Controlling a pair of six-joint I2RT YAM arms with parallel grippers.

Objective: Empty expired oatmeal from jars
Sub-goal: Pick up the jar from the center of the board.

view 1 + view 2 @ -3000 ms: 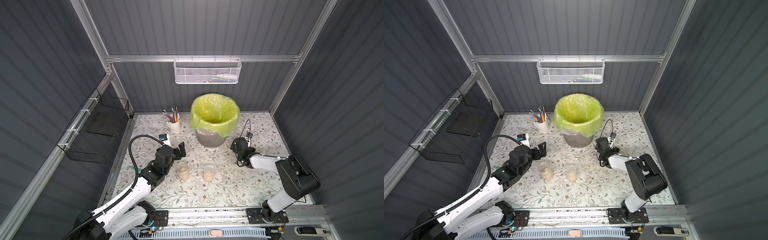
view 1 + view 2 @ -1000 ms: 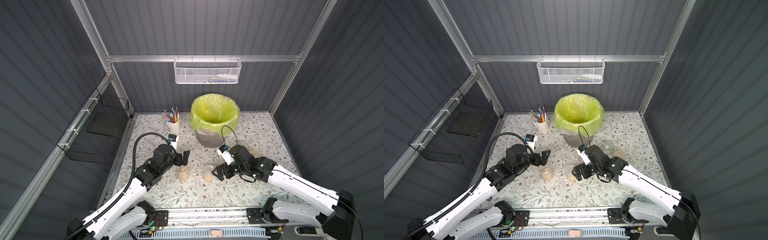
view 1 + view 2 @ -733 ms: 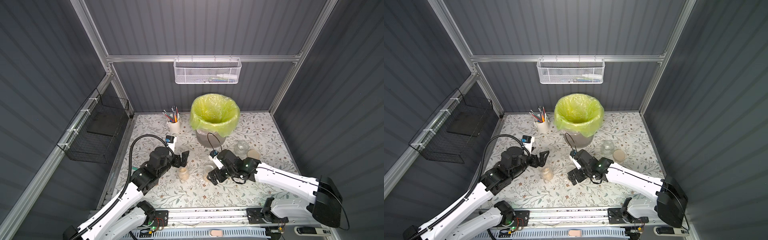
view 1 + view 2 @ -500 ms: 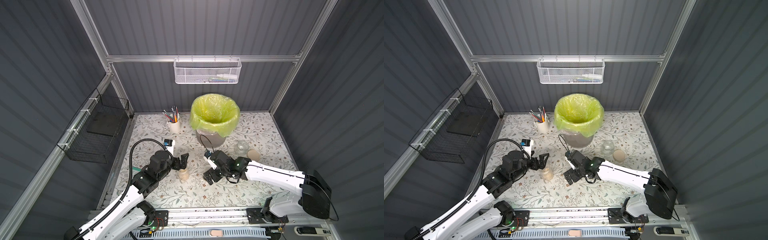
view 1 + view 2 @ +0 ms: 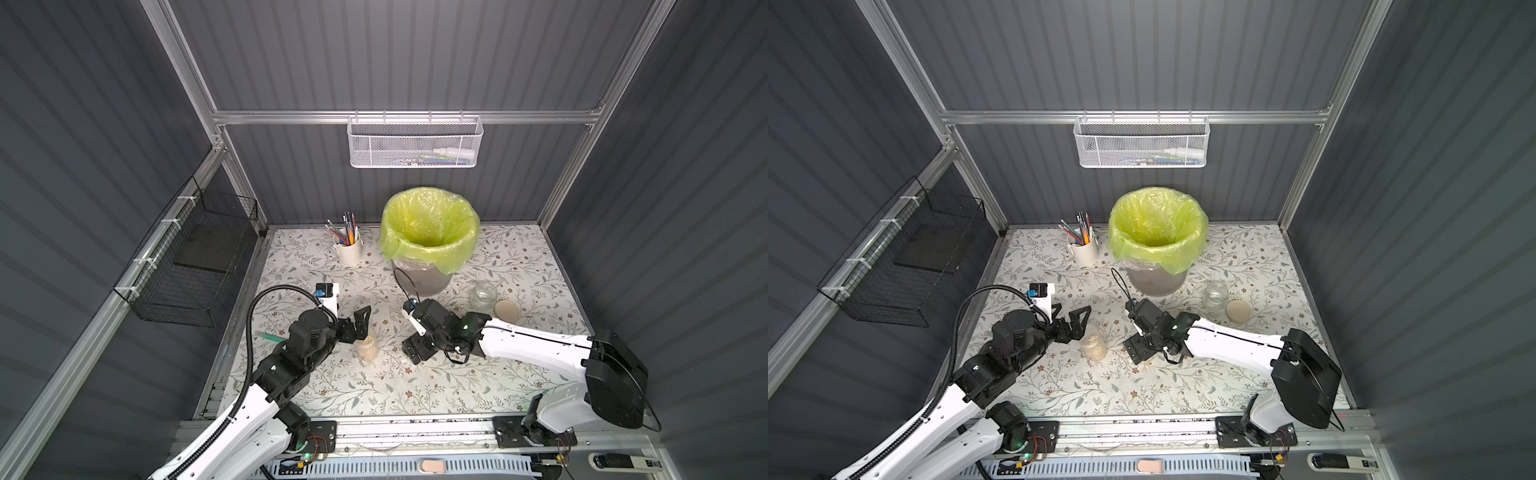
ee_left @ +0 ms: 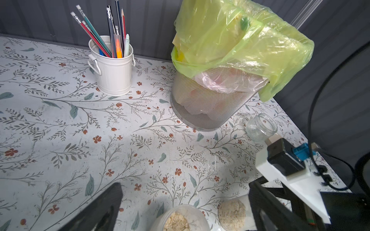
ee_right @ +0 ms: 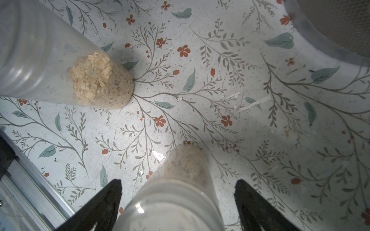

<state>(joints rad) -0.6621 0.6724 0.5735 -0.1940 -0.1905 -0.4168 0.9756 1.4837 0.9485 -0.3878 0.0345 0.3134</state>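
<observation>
Right claw [image 7: 178, 183] open astride a narrow oatmeal jar [image 7: 176, 202] (clearance both sides). To be closed centred, jar kept upright. Left claw [image 6: 185, 185] open.

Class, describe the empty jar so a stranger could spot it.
Find the grey mesh bin with the yellow-green bag. Beside its base stands a small clear glass jar next to a flat round beige lid. Unlike the two oat-filled jars, it is empty.

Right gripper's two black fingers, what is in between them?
A narrow clear glass jar holding pale oatmeal flakes stands between the right gripper's open fingers, with a gap on each side. The right wrist view shows it.
</observation>
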